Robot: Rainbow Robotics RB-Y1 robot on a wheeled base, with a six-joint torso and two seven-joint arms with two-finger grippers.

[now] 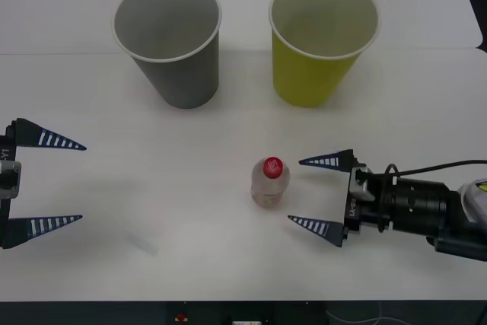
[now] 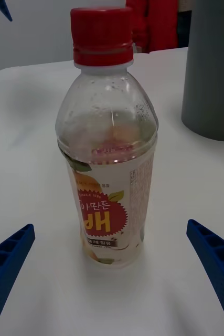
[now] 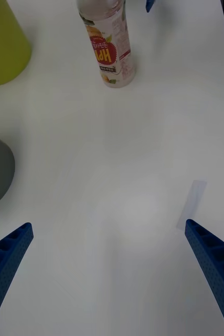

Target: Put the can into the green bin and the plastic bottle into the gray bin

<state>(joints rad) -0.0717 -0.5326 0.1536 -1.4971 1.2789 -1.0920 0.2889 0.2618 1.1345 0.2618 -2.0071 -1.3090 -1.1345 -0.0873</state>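
Note:
The plastic bottle (image 1: 269,182) stands upright near the middle of the table, clear with a red cap and a red-and-yellow label (image 2: 104,210). My right gripper (image 1: 295,190) is open just to its right a little above the table, fingers pointing at it without touching; the bottle sits a little beyond the fingertips (image 2: 17,247). My left gripper (image 1: 82,183) is open at the table's left side, far from the bottle (image 3: 109,47). The gray bin (image 1: 171,43) stands at the back left and the green bin (image 1: 319,43) at the back right, both upright. The can is out of view.
The white table (image 1: 152,188) has open surface between the bottle and my left gripper. A small clear strip of tape (image 3: 191,205) lies flat on the table in front of the left gripper. The table's front edge (image 1: 243,301) is close below both grippers.

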